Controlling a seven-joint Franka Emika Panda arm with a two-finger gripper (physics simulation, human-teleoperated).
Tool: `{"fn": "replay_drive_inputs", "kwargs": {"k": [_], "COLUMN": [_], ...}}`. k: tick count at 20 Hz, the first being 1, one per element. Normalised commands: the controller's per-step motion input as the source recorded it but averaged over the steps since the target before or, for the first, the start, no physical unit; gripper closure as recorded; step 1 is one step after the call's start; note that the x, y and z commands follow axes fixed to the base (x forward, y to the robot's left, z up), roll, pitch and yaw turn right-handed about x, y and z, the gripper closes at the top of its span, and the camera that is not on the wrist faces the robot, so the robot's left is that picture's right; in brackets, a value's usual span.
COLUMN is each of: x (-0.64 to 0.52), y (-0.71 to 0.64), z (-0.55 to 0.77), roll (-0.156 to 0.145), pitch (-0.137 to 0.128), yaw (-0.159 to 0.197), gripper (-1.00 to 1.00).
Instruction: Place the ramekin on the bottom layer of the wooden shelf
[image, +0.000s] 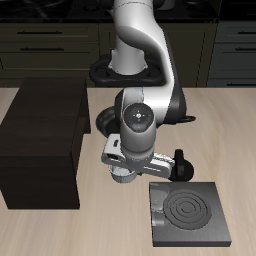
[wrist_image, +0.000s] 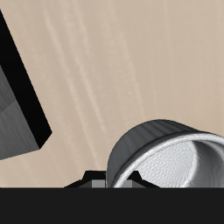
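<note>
Dark kitchen cabinets back a pale counter (image: 60, 230) where the tool (wrist_image: 109, 178) holds the ramekin (wrist_image: 171, 157), beside the wooden shelf (image: 40, 140). Grip holding; ramekin apparently not yet shelved, placement remaining.

White rounded arm (image: 140, 45) w/ black joints, grey wrist.

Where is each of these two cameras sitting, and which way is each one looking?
Exterior view: in front of and above the table, looking down toward the robot's base; shows the arm, the gripper, the wooden shelf, the stove plate.
Wrist view: on the gripper, looking down at the tabletop; shows the ramekin close up at dark gripper parts, plus a stove plate corner.
Shared: the stove plate and the table; in the exterior view the arm hides the ramekin.
</note>
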Motion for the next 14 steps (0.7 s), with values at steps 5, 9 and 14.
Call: {"fn": "replay_drive_inputs", "kwargs": {"k": [5,9,14], "x": [0.02,0.01,0.03], "y": [-0.20,-0.32,-0.22], "z": [0.03,0.03,0.01], "roll": [-0.025,-0.048,-0.024], "pitch": [-0.002,-0.011,-0.001], "yaw": [0.016,0.008,-0.005], "gripper": [1.00,1.00,1.00]}}
